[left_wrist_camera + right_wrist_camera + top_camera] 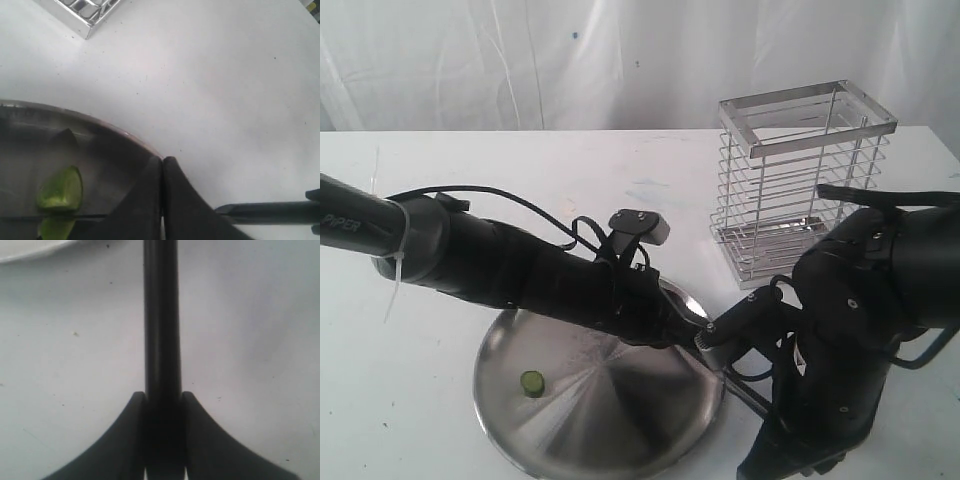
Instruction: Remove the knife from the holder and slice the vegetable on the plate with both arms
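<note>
The steel plate [620,430] lies at the front, and one round green slice [532,381] rests on its left part. In the left wrist view a green vegetable wedge [62,190] lies on the plate [30,130]. My left gripper [703,335] reaches across the plate to its right rim, and its fingers [162,172] are pressed together with nothing between them. My right gripper [163,396] is shut on the knife's black handle [162,315]. The knife [745,388] runs low over the table toward the plate. Its handle [265,212] shows just past the left fingers.
The wire holder [805,180] stands at the back right with no knife in it, and its base corner [85,12] shows in the left wrist view. The bulky right arm [860,330] fills the front right corner. White table surrounds the plate.
</note>
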Motion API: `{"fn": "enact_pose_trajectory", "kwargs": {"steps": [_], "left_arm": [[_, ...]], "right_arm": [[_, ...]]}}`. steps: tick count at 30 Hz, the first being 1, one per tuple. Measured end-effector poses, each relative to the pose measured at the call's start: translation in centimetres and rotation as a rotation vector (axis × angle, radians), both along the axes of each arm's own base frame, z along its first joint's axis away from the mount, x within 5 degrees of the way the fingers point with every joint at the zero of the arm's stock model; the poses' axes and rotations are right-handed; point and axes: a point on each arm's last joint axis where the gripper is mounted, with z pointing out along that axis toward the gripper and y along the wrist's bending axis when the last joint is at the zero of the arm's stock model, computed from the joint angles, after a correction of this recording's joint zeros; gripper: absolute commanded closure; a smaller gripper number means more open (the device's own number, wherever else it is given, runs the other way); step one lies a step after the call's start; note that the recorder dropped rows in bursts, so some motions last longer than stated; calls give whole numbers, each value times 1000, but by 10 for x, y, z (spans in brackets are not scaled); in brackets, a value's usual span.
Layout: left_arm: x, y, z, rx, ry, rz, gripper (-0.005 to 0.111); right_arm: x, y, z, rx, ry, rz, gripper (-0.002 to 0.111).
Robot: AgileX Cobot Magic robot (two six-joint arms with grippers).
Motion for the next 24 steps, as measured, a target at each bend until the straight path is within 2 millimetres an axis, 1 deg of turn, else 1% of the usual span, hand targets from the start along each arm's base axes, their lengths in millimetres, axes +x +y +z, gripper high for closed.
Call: {"fn": "enact_pose_trajectory", "kwargs": {"steps": [5, 13, 24], "left_arm": [[1, -1, -1, 2, 2, 3, 107], [2, -3, -14, 8, 34, -4, 107], [2, -5, -20, -15, 58, -28, 107]], "right_arm": [[0, 0, 0, 1, -1, 7, 108], [0, 0, 0, 1, -1, 7, 108], [-3, -2, 0, -24, 30, 2, 108]]}}
